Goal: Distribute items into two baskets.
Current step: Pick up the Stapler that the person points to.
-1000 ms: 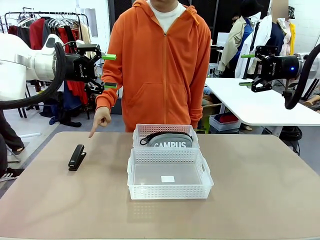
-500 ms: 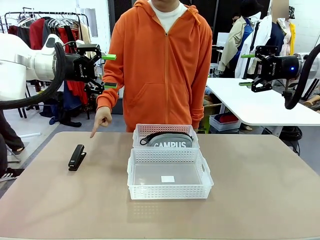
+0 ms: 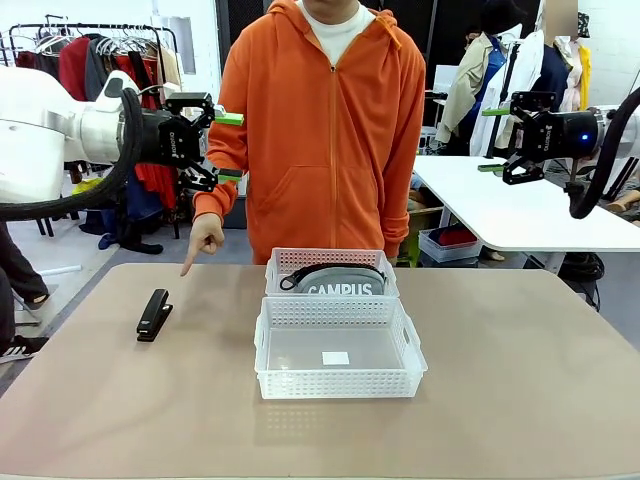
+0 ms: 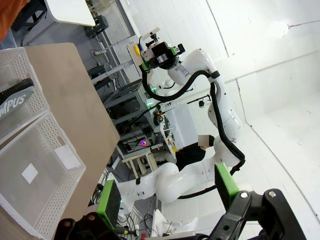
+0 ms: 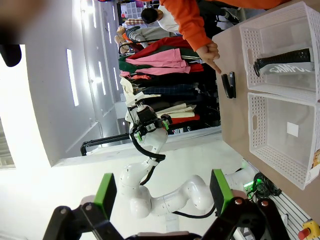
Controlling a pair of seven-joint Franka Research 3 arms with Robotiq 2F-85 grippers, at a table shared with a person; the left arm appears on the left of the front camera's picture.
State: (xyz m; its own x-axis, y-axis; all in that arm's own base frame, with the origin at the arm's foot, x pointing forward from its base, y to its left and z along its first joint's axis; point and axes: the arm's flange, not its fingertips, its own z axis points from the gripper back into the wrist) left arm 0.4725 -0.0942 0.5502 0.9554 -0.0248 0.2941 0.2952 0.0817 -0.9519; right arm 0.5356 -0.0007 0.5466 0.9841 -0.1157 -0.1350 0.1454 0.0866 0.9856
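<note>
1. One item left out of the baskets: stapler, black, lying flat on table. It is well apart from near basket, on that basket's L side, approx. level w/ its far rim.
2. Stapler long axis runs near-to-far, about parallel to near basket's short sides, w/ a slight slant. Judged: a pinch across its narrow width wants the fingers set L-R.
3. Pouch, grey w/ "CAMPUS" print, lies inside far basket, which sits right against near basket's far wall. Near basket has a small white label on its floor and no item.
4. L pincer: jaws spread wide, nothing between them. Pos. high above table, beyond and L of near basket. Its fingers point sideways toward the person, not down.
5. Stapler lies below L pincer and somewhat further L of near basket. L arm is clearly the nearer one. Judged: the wrist must turn fingers-down before any descent.
6. R pincer: jaws apart, empty. Pos. high, well R of near basket, fingers sideways, on the far side from stapler.
7. Person's hand: index finger aimed down at table, between stapler and far basket, clear of stapler.
8. Judged destination for stapler: near basket.
</note>
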